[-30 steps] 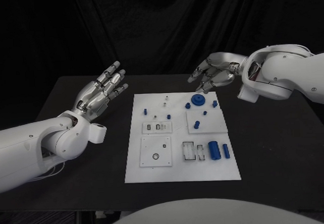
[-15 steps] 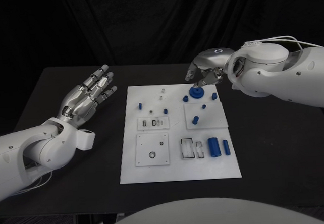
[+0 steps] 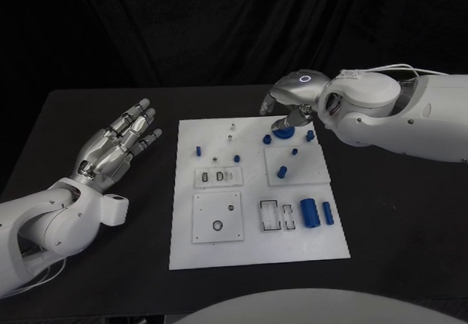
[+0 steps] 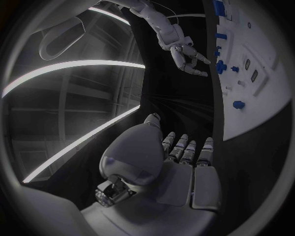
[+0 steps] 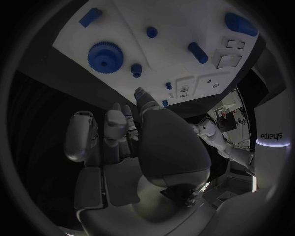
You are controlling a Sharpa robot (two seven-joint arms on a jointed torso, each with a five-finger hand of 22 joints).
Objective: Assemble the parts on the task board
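Task board (image 3: 257, 248) lies mid-frame on the black table (image 3: 405, 219), its long axis running from the bottom of the frame toward the top. Near its upper edge sits a blue gear (image 3: 283, 132), flat. The right hand (image 3: 290, 100) hovers just above it, fingers curled in, holding nothing. At left, the left hand (image 3: 116, 148) stays flat, fingers spread wide, pointing up-frame.

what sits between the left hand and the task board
Only bare black table, seen in the head view, between the left hand and the task board.
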